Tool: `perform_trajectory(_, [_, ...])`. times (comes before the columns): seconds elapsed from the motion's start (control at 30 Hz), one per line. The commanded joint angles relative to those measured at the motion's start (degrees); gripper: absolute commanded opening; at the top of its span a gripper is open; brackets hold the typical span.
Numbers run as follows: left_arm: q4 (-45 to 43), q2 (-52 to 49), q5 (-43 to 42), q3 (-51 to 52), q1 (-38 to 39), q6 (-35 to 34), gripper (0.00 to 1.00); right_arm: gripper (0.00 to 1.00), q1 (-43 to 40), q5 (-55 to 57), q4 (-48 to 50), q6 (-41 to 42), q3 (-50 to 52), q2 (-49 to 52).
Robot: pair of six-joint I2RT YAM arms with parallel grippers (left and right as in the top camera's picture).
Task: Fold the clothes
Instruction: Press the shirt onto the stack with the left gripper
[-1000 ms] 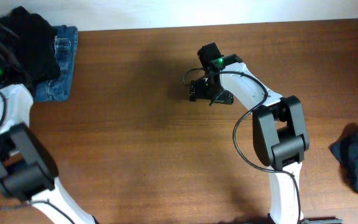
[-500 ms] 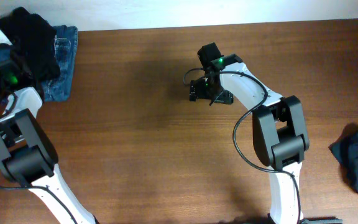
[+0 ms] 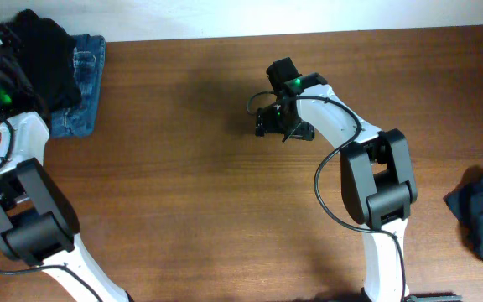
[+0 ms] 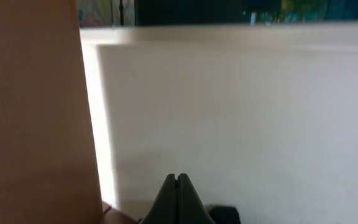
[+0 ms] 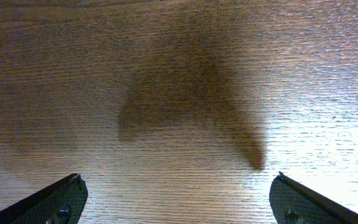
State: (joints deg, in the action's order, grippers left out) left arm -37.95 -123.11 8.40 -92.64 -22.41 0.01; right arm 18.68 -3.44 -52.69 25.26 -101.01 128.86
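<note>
Clothes [image 3: 47,54] lying just beside left hand [image 4: 178,182], its fingers [image 4: 169,198] pressing together; right hand [image 5: 176,186] hanging spread apart over tabletop [image 5: 179,74].

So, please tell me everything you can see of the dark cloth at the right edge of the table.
The dark cloth is a crumpled heap of soft, limp fabric, black to dark blue, with a small white mark near its right side. It lies on the table, partly cut off by the picture's edge. Nothing else touches it.

Grained, faintly glossy brown wood of the table [image 3: 183,210], matt black cloth of the clothes [image 3: 47,63], faded blue denim [image 3: 80,105].
</note>
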Motion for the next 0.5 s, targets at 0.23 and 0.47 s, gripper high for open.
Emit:
perform_trajectory(0.23, [12.3, -9.6, 2.4, -6.3, -4.7, 0.9, 0.01, 0.99, 0.1, 0.9, 0.5, 0.1, 0.9, -0.1])
perform_trajectory(0.47, [22.2, -16.7, 1.6, -7.1, -5.2, 0.9, 0.01, 0.99, 0.1, 0.7, 0.6, 0.1, 0.9, -0.1])
